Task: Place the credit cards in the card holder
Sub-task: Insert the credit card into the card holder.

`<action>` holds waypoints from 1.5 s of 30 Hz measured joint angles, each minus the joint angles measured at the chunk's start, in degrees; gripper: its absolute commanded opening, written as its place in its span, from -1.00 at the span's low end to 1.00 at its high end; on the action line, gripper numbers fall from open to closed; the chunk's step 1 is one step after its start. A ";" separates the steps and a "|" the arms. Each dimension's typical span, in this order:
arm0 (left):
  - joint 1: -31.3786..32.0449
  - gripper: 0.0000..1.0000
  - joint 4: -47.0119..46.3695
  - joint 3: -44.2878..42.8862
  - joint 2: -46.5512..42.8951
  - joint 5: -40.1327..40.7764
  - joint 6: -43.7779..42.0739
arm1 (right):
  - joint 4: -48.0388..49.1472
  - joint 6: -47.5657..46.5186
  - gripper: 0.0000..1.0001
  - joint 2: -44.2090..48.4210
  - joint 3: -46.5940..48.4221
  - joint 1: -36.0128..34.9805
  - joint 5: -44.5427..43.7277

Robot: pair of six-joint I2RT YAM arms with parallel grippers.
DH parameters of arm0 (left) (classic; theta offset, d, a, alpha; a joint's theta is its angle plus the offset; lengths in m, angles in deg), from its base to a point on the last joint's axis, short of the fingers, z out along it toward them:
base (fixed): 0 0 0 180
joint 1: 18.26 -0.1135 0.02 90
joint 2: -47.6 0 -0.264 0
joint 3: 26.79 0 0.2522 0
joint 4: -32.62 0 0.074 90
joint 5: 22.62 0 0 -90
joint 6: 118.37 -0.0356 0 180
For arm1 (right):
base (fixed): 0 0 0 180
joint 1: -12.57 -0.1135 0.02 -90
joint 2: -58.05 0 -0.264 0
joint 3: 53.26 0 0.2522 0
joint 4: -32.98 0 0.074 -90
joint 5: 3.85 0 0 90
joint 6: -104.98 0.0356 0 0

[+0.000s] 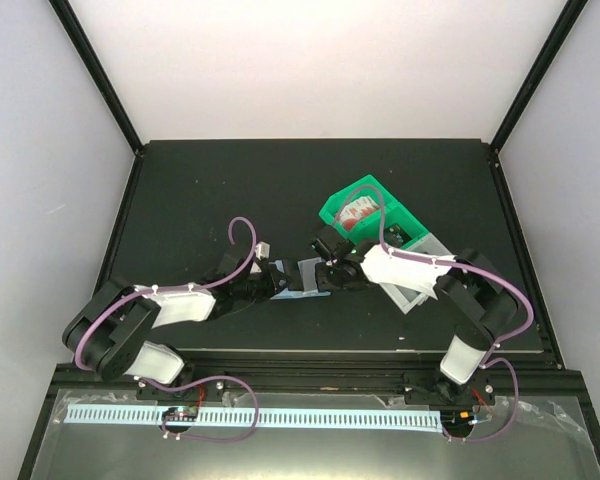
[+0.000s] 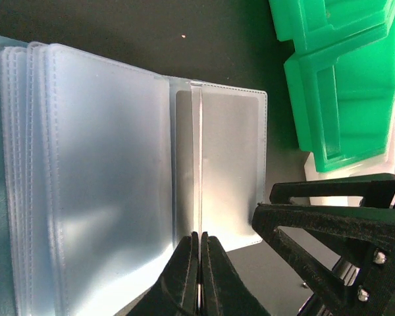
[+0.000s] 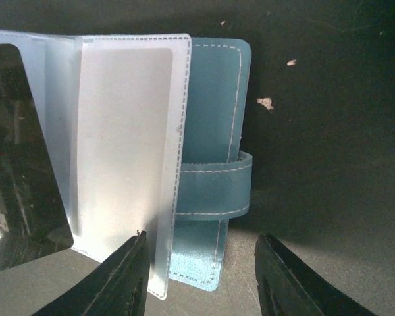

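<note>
Both arms met at the middle of the black table (image 1: 230,180), right over the card holder (image 3: 214,99), which lay open there with its teal cover down. Its snap tab (image 3: 214,191) wrapped round the outer edge, and the clear sleeves (image 2: 112,171) fanned up off the spine.

On my left wrist feed, the left gripper (image 2: 199,245) was pinched fully closed on a credit card (image 2: 199,158). I saw the card only as a thin edge, standing against the frosted pocket at the far end of the sleeves. On the right wrist feed it showed as a dark glossy panel in front of them.

The right gripper (image 3: 203,240) was about half open and held nothing. One finger was beside the loose sleeve's lower corner, the other out over bare table, and the cover's edge lay between them.

It was crowded. The right arm's black finger frame filled the lower corner of my left view, close to the card. The green bin (image 1: 340,205) sat just beyond the card holder, with a pale tray (image 1: 432,248) beside it under the right arm.
</note>
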 measured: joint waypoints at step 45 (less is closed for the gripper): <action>-0.04 -0.97 -10.69 -2.01 13.05 -6.93 -2.54 | 1.03 -0.66 -0.41 -3.76 -0.31 0.00 1.55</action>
